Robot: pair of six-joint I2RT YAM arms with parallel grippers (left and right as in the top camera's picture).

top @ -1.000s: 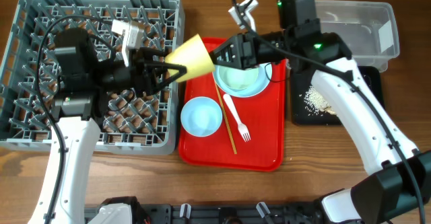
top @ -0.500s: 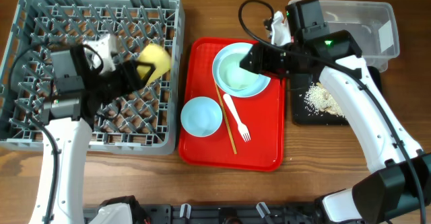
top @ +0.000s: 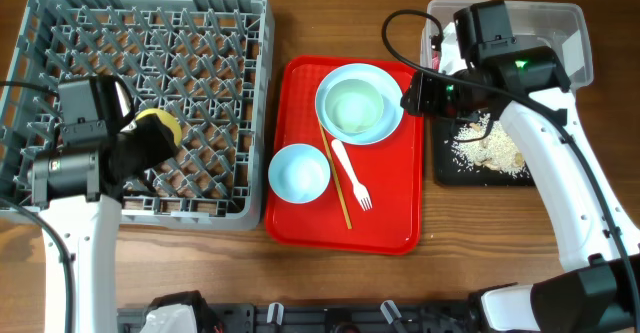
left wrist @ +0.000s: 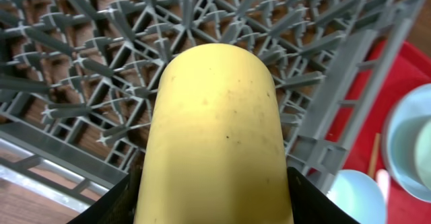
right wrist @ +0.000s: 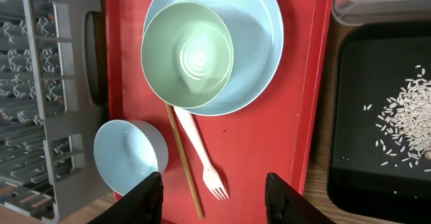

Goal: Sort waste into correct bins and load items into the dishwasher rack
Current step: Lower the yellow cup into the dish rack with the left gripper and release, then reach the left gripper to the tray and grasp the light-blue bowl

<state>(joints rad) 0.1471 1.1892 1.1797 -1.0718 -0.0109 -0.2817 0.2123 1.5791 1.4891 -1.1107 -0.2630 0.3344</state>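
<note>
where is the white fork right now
In the overhead view, the white fork lies on the red tray near its middle, just right of the chopstick and below the plate.

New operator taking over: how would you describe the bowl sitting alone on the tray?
Find the red tray between the grey rack and the black tray. In its lower-left part in the overhead view, left of the chopstick, stands a pale blue bowl. Unlike the greenish bowl, it rests on the tray itself, not inside the plate.
</note>
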